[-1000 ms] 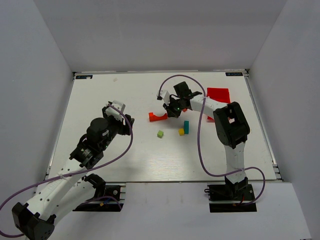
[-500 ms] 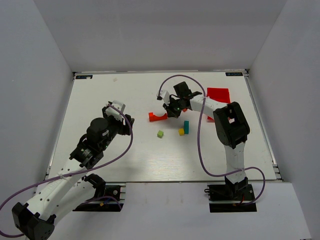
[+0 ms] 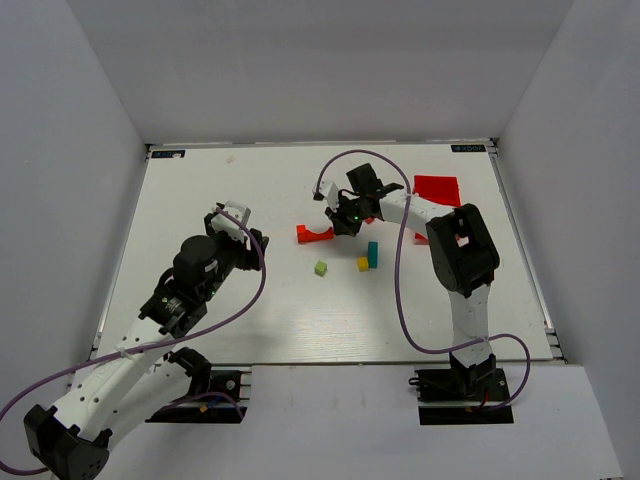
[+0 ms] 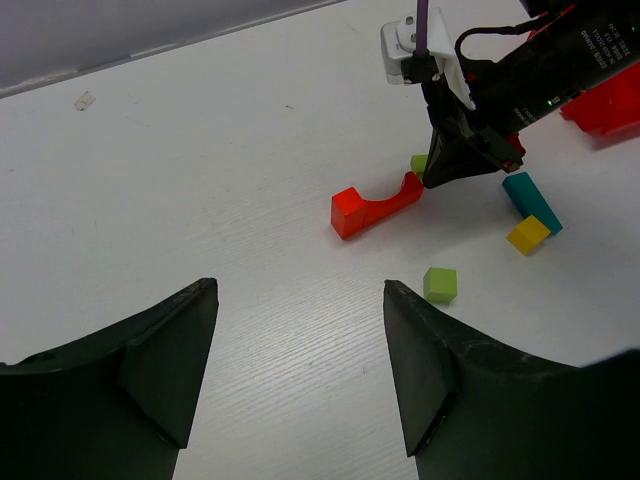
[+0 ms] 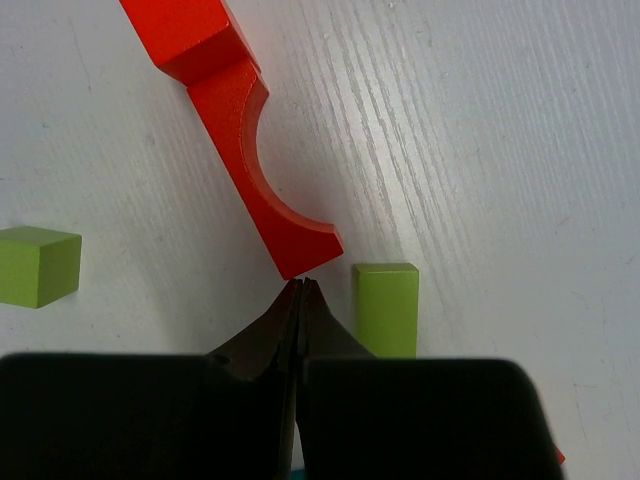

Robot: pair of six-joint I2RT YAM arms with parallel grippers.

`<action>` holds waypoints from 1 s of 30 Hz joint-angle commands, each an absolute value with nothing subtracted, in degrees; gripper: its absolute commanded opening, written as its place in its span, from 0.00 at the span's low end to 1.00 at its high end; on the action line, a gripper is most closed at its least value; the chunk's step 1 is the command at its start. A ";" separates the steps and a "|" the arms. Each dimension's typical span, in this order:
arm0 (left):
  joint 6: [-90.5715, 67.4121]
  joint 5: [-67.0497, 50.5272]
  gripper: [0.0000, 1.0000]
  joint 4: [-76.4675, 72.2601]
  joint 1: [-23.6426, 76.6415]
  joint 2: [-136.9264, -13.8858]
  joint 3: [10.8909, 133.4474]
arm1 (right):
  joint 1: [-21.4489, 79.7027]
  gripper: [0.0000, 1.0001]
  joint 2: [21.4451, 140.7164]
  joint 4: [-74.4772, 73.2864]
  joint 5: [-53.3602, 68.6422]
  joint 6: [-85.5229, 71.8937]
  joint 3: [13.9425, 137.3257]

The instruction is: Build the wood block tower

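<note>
The red arch (image 3: 314, 234) lies flat on the white table, and it also shows in the left wrist view (image 4: 375, 207) and the right wrist view (image 5: 240, 130). My right gripper (image 3: 341, 224) (image 5: 301, 284) is shut and empty, with its tips at the arch's right end. A lime-green block (image 5: 386, 305) lies just beside those tips. A lime-green cube (image 3: 321, 268), a yellow cube (image 3: 363, 264) and a teal bar (image 3: 372, 253) lie nearer the front. An orange piece (image 3: 371, 219) peeks out under the right arm. My left gripper (image 3: 245, 228) (image 4: 300, 295) is open and empty, well left of the blocks.
The larger red plastic bin (image 3: 437, 190) stands at the back right, behind the right arm. The right arm's purple cable (image 3: 345, 158) loops above the blocks. The table's raised edges and grey walls ring the work area.
</note>
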State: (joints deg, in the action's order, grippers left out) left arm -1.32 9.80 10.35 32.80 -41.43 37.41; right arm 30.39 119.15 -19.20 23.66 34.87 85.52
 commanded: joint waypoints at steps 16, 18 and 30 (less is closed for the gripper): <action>-1.14 9.49 0.77 10.72 32.61 -41.22 37.62 | 30.59 0.00 119.62 -19.78 25.58 34.72 86.92; -1.14 9.49 0.77 10.72 32.61 -41.22 37.62 | 30.67 0.00 119.79 -19.78 25.66 34.72 87.01; -1.14 9.49 0.77 10.72 32.61 -41.22 37.62 | 30.76 0.00 119.71 -20.13 25.93 34.63 87.10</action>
